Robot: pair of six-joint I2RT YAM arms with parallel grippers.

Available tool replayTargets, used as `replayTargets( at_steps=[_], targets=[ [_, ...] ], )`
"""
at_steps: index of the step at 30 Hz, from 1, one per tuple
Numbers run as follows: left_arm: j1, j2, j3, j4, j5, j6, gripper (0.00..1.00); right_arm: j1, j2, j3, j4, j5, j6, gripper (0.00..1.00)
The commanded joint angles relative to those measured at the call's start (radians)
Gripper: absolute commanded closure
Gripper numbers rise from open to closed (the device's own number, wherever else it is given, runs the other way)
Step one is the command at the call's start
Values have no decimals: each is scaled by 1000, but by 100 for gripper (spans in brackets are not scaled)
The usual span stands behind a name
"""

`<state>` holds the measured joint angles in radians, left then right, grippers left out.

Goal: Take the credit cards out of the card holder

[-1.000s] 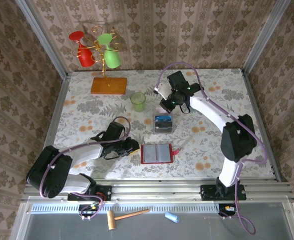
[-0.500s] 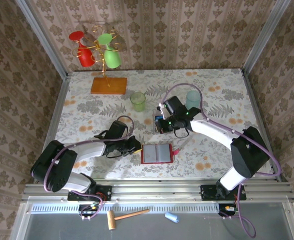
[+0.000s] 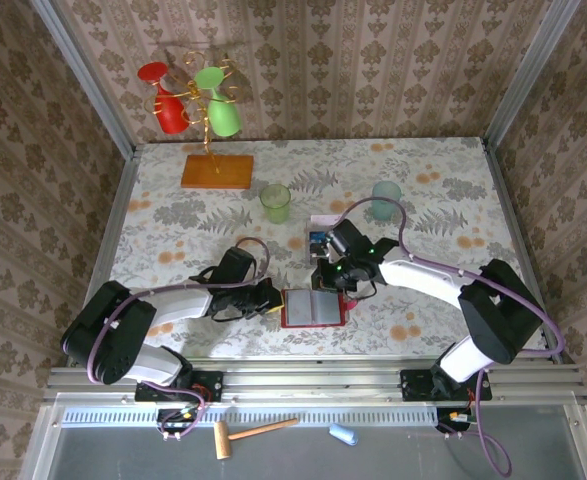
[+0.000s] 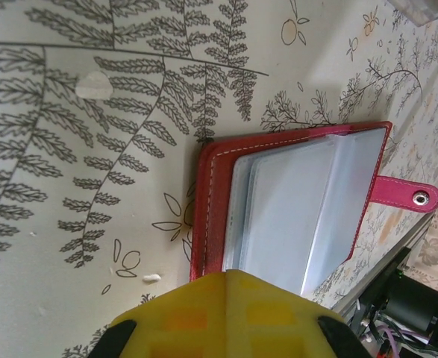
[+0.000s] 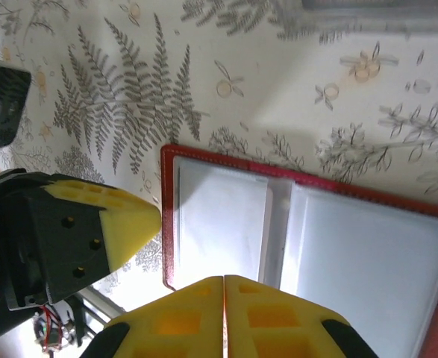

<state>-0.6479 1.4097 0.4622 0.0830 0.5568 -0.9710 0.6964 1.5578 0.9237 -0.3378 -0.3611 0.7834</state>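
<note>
one red holder (image 3: pixel 313 308) lies open and flat between both grippers. we judge it light, floppy and slick inside, so pinch a card by its bare edge. left gripper (image 5: pixel 125 222) is closed, right gripper (image 5: pixel 224 287) just opening, both empty. the cards (image 3: pixel 318 235) lie just beyond; we can't count them.

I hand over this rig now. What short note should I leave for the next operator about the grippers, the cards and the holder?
Grippers: left gripper shut, its tip at the left edge of the card holder; right gripper just opening, nothing held, over the open pockets.
Things: card holder lies open flat; credit cards stacked just beyond it.
Done: some cards are out.
Left: unclear whether the pockets hold more; check them.
</note>
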Motion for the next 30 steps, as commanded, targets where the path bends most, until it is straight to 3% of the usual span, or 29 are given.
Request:
replayTargets(
  at_steps=[1, 13, 23, 30],
  targets=[
    [-6, -5, -16, 15, 11, 0, 95, 27, 30, -5, 44, -50, 62, 90],
    [-5, 10, -15, 13, 6, 0, 95, 70, 153, 2, 105, -111, 102, 85],
    [1, 37, -28, -3, -2, 8, 94, 79, 184, 13, 64, -57, 106, 71],
    [10, 51, -31, -20, -7, 24, 94, 74, 167, 6, 16, -16, 91, 69]
  ],
)
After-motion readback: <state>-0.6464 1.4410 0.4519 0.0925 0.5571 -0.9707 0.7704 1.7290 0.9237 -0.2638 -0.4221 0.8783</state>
